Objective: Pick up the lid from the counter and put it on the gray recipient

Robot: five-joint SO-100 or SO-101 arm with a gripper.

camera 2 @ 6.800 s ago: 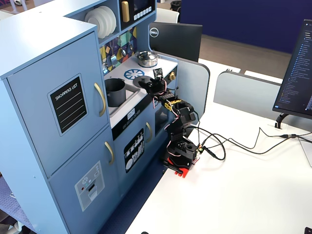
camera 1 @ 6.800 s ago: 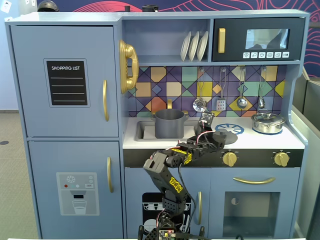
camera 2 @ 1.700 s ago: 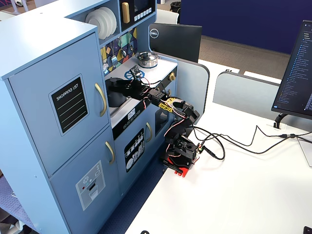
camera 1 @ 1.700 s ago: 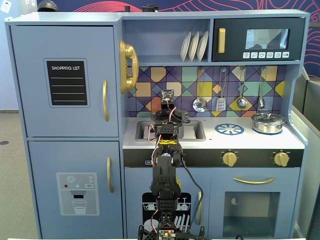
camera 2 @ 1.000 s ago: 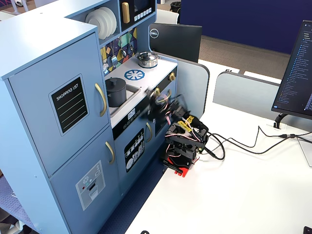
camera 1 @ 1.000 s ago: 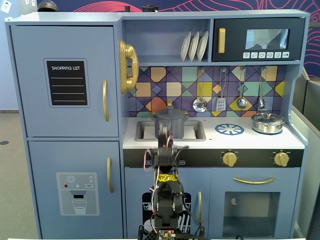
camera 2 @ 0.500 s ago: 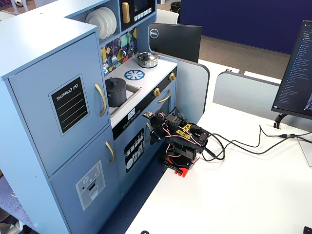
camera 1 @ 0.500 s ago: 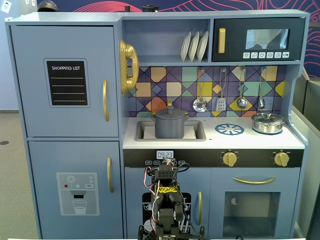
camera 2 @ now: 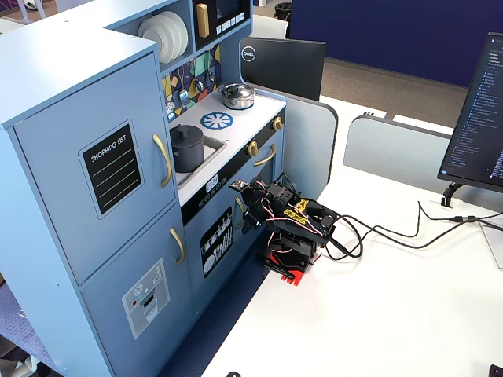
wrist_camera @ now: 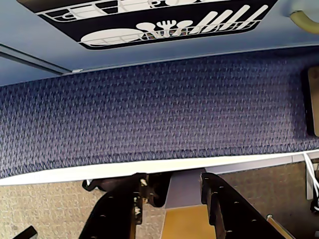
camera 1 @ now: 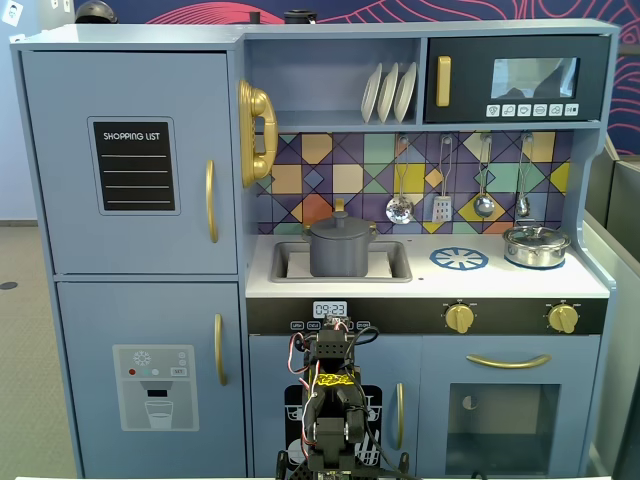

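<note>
The dark-gray lid point(camera 1: 340, 223) with its small knob lies flat on top of the gray recipient point(camera 1: 339, 256), which stands in the sink. Both fixed views show this; in the angled one the lid point(camera 2: 185, 131) caps the pot point(camera 2: 186, 151). The arm is folded low in front of the toy kitchen, well below the counter. My gripper point(wrist_camera: 172, 188) points down over the white table edge and the blue carpet. Its jaws stand apart with nothing between them. In the angled fixed view the gripper point(camera 2: 247, 219) hangs beside the lower cabinet door.
A shiny silver lidded pot point(camera 1: 536, 245) sits at the counter's right end, beside the blue-white burner print point(camera 1: 459, 258). Utensils hang on the backsplash. Gold knobs point(camera 1: 459, 318) line the front panel. Cables point(camera 2: 377, 232) and monitors lie on the white desk.
The arm carried the lid from the burner to the pot, let it go, then pulled back and folded down. Over the last half second nothing has moved.
</note>
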